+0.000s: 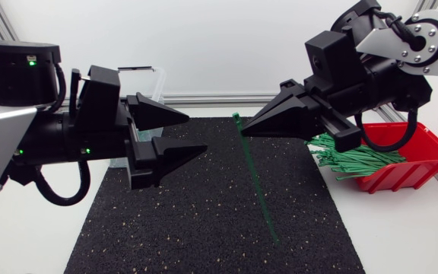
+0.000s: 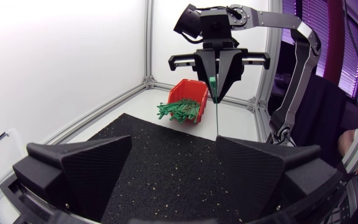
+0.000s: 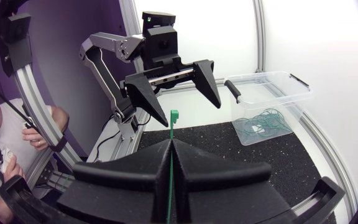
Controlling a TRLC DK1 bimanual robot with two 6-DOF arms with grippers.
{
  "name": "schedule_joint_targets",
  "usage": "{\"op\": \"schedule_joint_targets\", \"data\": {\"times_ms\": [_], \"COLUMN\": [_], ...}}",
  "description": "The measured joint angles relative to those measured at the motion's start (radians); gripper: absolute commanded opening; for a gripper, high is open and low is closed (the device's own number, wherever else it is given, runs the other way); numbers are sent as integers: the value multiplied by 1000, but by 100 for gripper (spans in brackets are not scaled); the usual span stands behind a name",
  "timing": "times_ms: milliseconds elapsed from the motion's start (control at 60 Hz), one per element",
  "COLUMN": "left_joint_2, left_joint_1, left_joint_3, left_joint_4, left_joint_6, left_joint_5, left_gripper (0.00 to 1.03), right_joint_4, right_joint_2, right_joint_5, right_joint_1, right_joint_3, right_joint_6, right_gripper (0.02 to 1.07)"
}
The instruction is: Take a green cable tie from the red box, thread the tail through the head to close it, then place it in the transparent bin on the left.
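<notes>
The step in hand looks like the threading. The right gripper (image 1: 244, 131) is clenched on a single green cable tie (image 1: 255, 175) just below its head (image 3: 174, 115), over the middle of the black mat (image 1: 204, 221). The left gripper (image 1: 195, 134) faces it from the left side of the counter (image 1: 401, 236), fingers spread wide with nothing in them. To do this well, I judge the left gripper should take the tail (image 1: 273, 230) near its free end rather than halfway up, so that only a short stiff tip is left to steer. It should then bend the strap into a loop and bring the tip square to the slot in the head, ribbed side toward the pawl, though which side that is cannot be told here. The right gripper should hold the head steady and leave the slot uncovered; its grip sits close beneath the head, so there is little room to spare. The tie is a thin, straight, bright green strap with a small square head standing above the fingertips and the tail hanging toward the mat; whether its tip touches the mat I cannot tell. More green ties (image 1: 356, 158) spill from the red box (image 1: 405, 175) near the counter's right edge. The transparent bin (image 3: 288, 106) at the far left corner holds several closed loops (image 3: 260, 121).
</notes>
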Motion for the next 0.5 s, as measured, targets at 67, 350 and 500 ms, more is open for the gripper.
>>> {"op": "schedule_joint_targets", "data": {"times_ms": [67,350,500], "left_joint_2": [33,89,95], "left_joint_1": [0,1,2], "left_joint_3": [8,39,50], "left_joint_4": [6,30,47], "left_joint_6": [0,-24,-45], "left_joint_5": [19,87,128], "left_gripper": [93,91,91], "right_joint_4": [31,142,187], "right_joint_2": [3,20,22], "right_joint_5": [0,1,1], "right_joint_1": [5,30,35], "right_joint_3": [-20,-66,-77], "right_joint_6": [7,56,79], "right_gripper": [8,8,8]}}
